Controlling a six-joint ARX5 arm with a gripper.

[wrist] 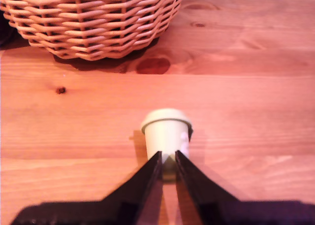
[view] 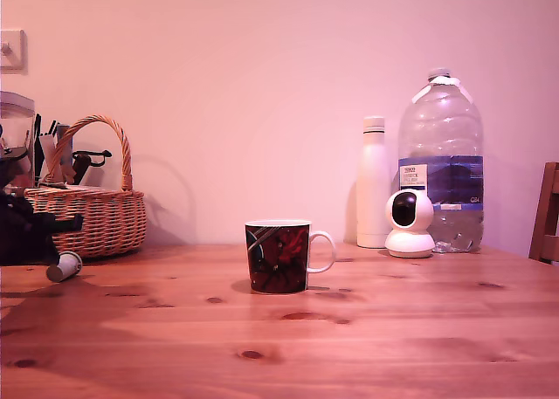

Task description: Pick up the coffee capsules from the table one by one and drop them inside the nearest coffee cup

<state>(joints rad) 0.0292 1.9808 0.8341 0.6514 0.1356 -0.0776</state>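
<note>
Beside the wicker basket (wrist: 93, 20), on the table (wrist: 246, 102): end effector (wrist: 168, 162) shut near one coffee capsule (wrist: 166, 134); coffee cup (view: 279, 257) well apart, mid-table

The coffee cup (view: 278, 257) is black with a red and white swirling print, its inside and handle white; the coffee capsule (wrist: 167, 133) is pale off-white; the gripper (wrist: 168, 162) is black; the table (view: 367, 347) is reddish pine with dark knots; the basket (view: 92, 216) is tan woven wicker; the bottle (view: 373, 182) is white; the water jug (view: 441, 159) is clear with a blue label.
</note>
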